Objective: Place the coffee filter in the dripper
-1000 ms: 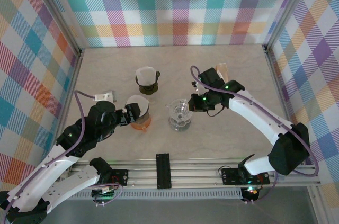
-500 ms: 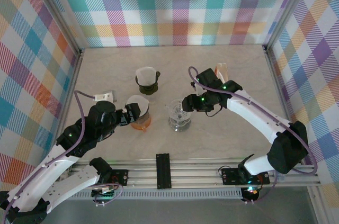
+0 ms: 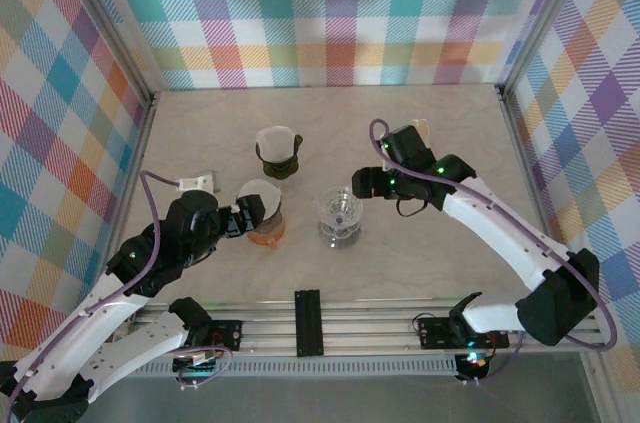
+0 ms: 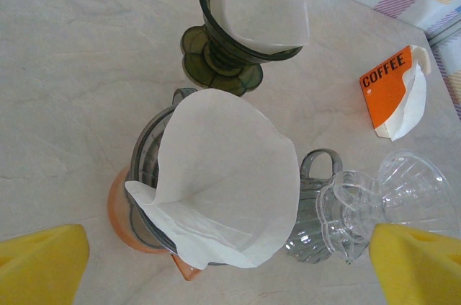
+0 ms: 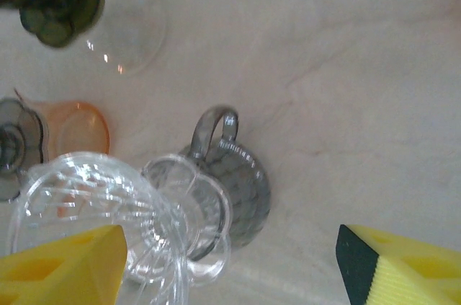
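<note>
Paper filter sits point-down, mouth up, in the grey dripper; clear dripper stands upright at centre frame; left jaws and right jaws both spread wide.

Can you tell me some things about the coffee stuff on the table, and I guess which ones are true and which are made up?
1. The green dripper has a paper filter sitting in it. True.
2. The clear glass dripper has a filter in it too. False: it has no filter in it.
3. The orange box has the word COFFEE on it. True.
4. The right pincer is holding a filter. False: it is open, with nothing between its fingers.
5. The left pincer is squeezed shut. False: it is open wide.
</note>
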Motion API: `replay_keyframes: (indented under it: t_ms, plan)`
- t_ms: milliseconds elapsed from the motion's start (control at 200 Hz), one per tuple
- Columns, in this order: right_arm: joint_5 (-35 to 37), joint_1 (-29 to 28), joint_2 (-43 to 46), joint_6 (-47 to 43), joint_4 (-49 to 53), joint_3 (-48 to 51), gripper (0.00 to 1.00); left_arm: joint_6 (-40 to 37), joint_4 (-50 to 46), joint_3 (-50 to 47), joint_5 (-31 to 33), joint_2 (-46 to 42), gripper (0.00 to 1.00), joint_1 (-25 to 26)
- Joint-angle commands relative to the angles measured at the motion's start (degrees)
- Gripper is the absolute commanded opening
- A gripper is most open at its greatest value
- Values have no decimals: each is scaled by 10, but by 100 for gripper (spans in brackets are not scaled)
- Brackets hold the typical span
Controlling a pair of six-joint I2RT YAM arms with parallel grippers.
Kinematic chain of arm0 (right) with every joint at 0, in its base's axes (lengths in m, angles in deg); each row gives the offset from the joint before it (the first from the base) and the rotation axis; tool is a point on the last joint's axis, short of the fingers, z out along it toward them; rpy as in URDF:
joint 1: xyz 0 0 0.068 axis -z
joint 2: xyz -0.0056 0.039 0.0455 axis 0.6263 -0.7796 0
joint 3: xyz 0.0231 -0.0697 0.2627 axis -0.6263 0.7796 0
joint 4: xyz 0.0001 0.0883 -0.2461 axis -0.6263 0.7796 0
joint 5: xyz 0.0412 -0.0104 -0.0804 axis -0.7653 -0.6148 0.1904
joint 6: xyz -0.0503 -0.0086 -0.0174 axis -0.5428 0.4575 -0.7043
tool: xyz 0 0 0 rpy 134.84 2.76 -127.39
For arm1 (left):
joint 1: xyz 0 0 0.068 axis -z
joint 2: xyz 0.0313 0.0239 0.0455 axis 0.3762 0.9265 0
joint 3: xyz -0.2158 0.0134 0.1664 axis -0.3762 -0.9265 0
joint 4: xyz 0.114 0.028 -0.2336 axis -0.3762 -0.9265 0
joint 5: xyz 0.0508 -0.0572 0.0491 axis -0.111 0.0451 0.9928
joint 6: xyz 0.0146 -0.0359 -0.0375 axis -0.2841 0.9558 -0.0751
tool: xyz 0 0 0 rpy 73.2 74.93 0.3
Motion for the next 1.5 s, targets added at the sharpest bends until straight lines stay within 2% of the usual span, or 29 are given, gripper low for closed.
replay_keyframes:
  t_ms: [0, 170, 335, 425, 520, 715, 1195, 1495]
  plan:
    - [47, 37, -2, -17, -40, -17, 78, -14, 6, 4, 7, -2, 100, -8]
    - [54, 106, -40, -48, -94, -20, 74, -13, 19, -6, 24, -16, 100, -7]
    - [21, 178, -139, -51, -94, -61, 61, -1, 9, -12, 44, -24, 100, -7]
    - [25, 198, -189, -53, -91, -84, 56, 2, -19, -1, 49, -16, 100, -7]
    - [48, 202, -227, -67, -90, -108, 51, -3, -33, 9, 41, -7, 99, -8]
    - [61, 203, -280, -76, -86, -134, 49, -7, -27, 3, 41, -10, 98, -7]
    - [98, 203, -321, -89, -82, -161, 41, -5, -16, -1, 33, -1, 99, -7]
    - [108, 202, -331, -93, -68, -179, 31, -4, -15, -2, 30, 0, 98, -7]
